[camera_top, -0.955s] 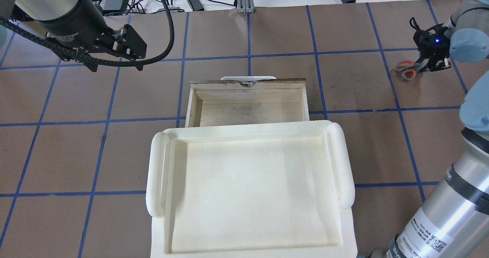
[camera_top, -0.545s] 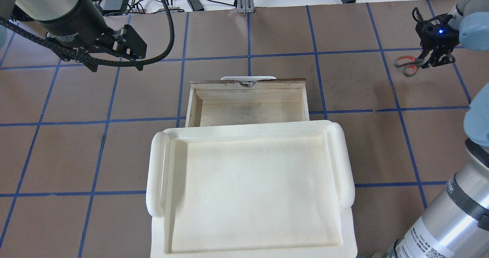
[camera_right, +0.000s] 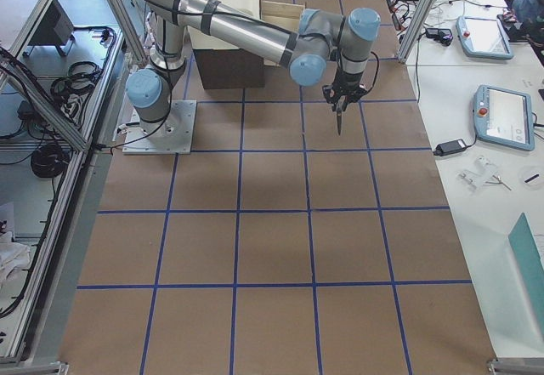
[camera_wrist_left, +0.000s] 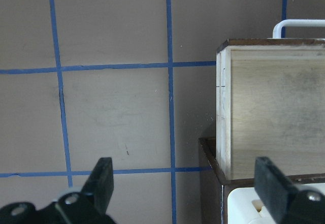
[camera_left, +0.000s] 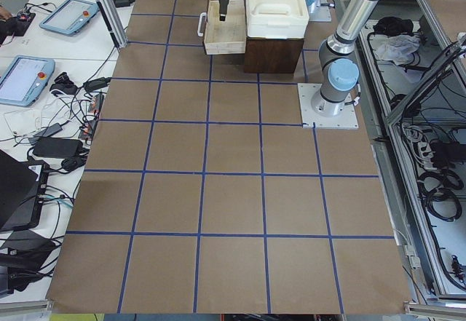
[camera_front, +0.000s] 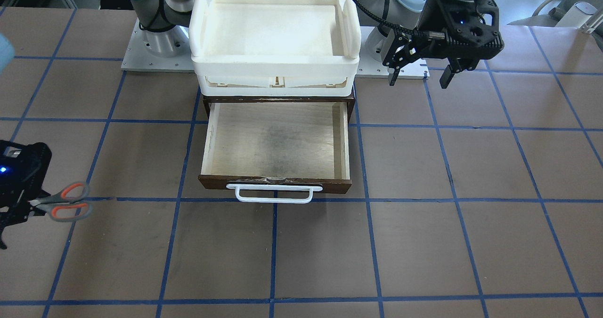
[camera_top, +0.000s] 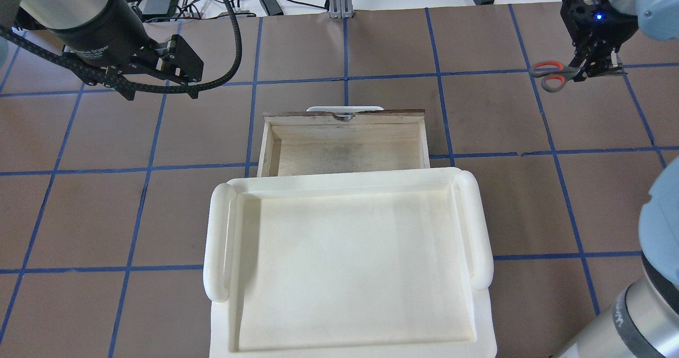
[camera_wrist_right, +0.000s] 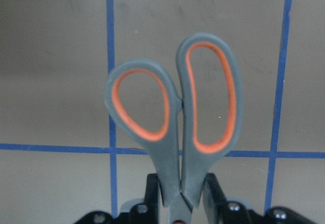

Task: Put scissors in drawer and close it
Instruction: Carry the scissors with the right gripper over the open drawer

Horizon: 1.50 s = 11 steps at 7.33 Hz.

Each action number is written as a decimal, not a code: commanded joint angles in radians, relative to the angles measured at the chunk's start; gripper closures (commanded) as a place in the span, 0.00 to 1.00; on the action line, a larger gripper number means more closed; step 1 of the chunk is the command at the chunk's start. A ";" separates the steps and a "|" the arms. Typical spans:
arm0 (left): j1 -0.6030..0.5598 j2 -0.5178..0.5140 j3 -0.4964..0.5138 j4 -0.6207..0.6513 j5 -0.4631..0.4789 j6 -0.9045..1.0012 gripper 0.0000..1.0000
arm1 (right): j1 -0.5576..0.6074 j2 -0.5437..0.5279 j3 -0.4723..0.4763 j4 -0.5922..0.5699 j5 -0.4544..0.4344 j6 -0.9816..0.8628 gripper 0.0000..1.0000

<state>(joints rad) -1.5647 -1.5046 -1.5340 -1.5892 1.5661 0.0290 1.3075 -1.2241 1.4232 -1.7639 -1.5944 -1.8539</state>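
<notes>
The scissors, grey handles lined orange, hang off the table in my right gripper, which is shut on their blades, handles pointing toward the drawer side. They also show in the front view and fill the right wrist view. The wooden drawer stands pulled open and empty, white bar handle at its far side; it also shows in the front view. My left gripper is open and empty, hovering to the drawer's left.
A white plastic tray sits on top of the dark cabinet over the drawer's rear. Brown table with blue tape grid lies between the scissors and the drawer. Cables and tablets lie beyond the table's edges.
My right gripper has lifted the scissors off the table and carried them away from the robot and slightly toward the drawer side. The left arm has not moved.
</notes>
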 commanded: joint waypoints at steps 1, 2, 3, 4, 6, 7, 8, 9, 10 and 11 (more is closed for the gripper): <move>0.000 0.000 0.000 0.000 0.002 0.000 0.00 | 0.163 -0.069 0.002 0.101 0.007 0.205 1.00; 0.000 0.001 0.000 -0.002 0.002 0.000 0.00 | 0.247 -0.077 0.002 0.116 0.008 0.317 1.00; 0.000 0.000 0.000 0.000 0.003 -0.001 0.00 | 0.338 -0.074 0.003 0.119 0.016 0.438 1.00; 0.000 0.001 0.000 -0.002 0.003 0.000 0.00 | 0.431 -0.068 0.003 0.116 0.016 0.552 1.00; 0.000 0.000 0.000 0.000 0.003 0.000 0.00 | 0.557 -0.069 0.003 0.120 0.013 0.645 1.00; 0.000 0.000 0.000 0.000 0.002 -0.001 0.00 | 0.608 -0.061 0.005 0.121 0.017 0.756 1.00; -0.001 0.000 0.000 0.000 0.003 -0.001 0.00 | 0.646 -0.045 0.003 0.115 0.019 0.780 1.00; 0.000 0.001 0.000 -0.002 0.003 0.000 0.00 | 0.657 -0.032 0.005 0.110 0.068 0.795 1.00; 0.000 0.001 0.000 -0.002 0.003 0.000 0.00 | 0.661 -0.014 0.005 0.110 0.118 0.824 1.00; -0.001 0.003 -0.002 -0.002 0.003 0.000 0.00 | 0.664 -0.006 0.011 0.110 0.120 0.841 1.00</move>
<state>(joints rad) -1.5652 -1.5031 -1.5343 -1.5906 1.5692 0.0290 1.9636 -1.2449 1.4297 -1.6527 -1.4993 -1.0399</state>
